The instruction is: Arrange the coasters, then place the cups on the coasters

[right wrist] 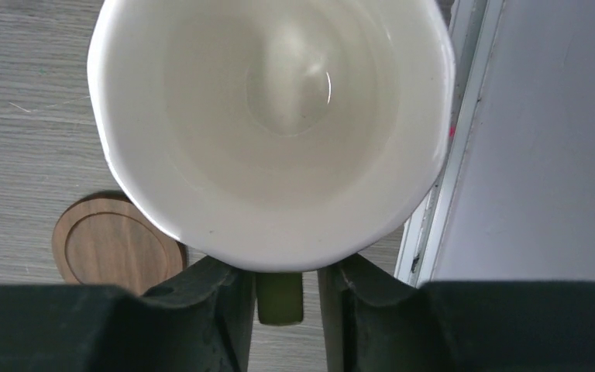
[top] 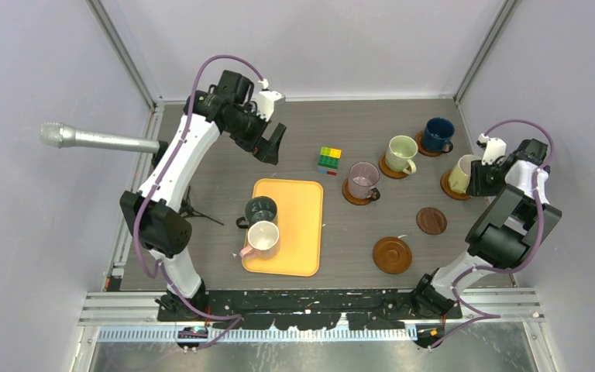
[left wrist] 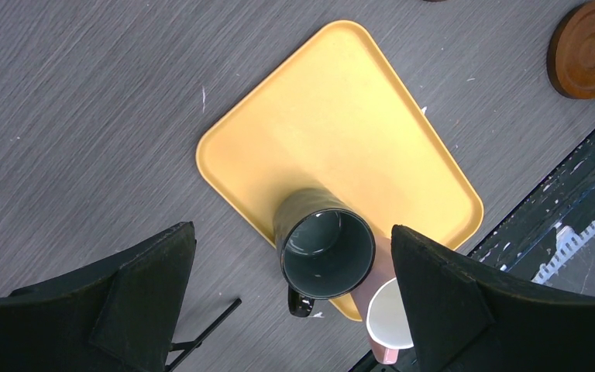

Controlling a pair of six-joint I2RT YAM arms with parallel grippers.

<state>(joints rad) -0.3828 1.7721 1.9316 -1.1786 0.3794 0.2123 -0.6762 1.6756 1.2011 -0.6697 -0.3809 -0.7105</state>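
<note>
From above, the right pincer (top: 476, 180) is at the yellow mug (top: 460, 173). The mug stands far right of the tray (top: 300, 203) on a coaster (top: 450, 190) whose edge shows on the tray side. The step in hand looks like letting this mug go. Between it and the tray, the mauve mug (top: 362, 180), pale green mug (top: 400, 152) and navy mug (top: 438, 133) each sit on a coaster. A dark coaster (top: 431, 221) and a near coaster (top: 392, 255) lie bare right of the tray, and the green mug (top: 261, 210) and pink mug (top: 263, 237) wait on it. In the left wrist view, the left pincer (left wrist: 293, 227) is spread wide and empty, high over the tray's edge and the green mug (left wrist: 327, 254). In the right wrist view, the fingers (right wrist: 217, 310) flank the handle (right wrist: 280, 298), parted slightly wider than it, with a slit showing on one side, so no pinch seems applied. To finish well, spread further first. Then draw straight back along the handle's line, so neither finger catches the handle and twists or tips the mug off the coaster's rim. Lift only once clear. The mug hides its coaster here, so judge the seating from above.
</note>
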